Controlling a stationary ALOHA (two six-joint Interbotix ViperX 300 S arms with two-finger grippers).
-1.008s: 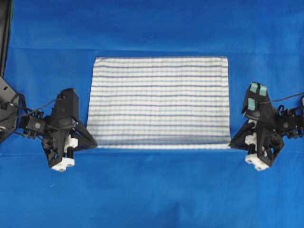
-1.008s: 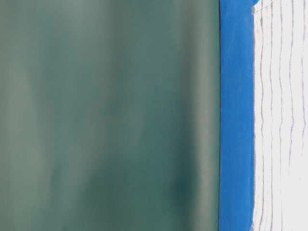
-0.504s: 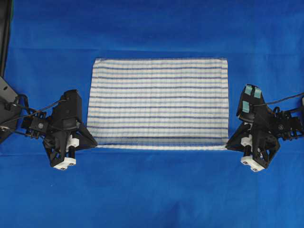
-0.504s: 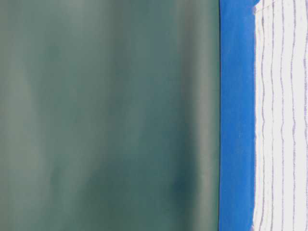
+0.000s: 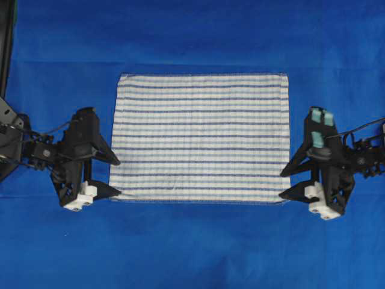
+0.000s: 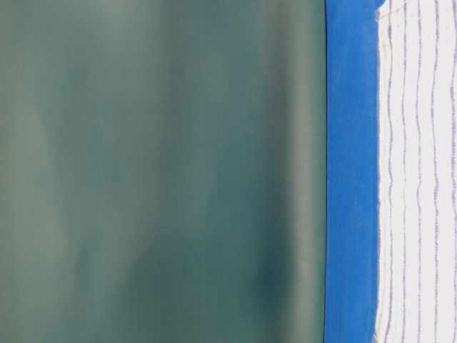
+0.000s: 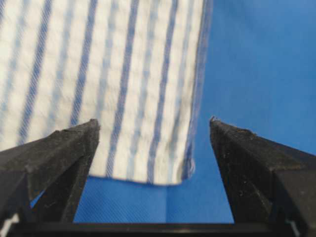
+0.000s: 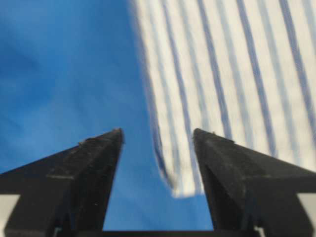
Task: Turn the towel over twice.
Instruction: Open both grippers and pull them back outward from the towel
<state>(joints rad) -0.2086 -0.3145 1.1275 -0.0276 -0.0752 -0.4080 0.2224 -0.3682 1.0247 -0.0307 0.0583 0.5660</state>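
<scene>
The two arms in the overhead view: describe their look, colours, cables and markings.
Both are black, angular frames. The left end effector has tapered black fingers and a white block at its base; thin dark cables trail behind. The right end effector matches, plus teal tape patches on top.

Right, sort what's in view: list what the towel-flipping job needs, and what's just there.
Part of the job:
- towel, spread flat
- left tool, open at its near-left corner
- right tool, open at its near-right corner

Just there:
- blue table cover
</scene>
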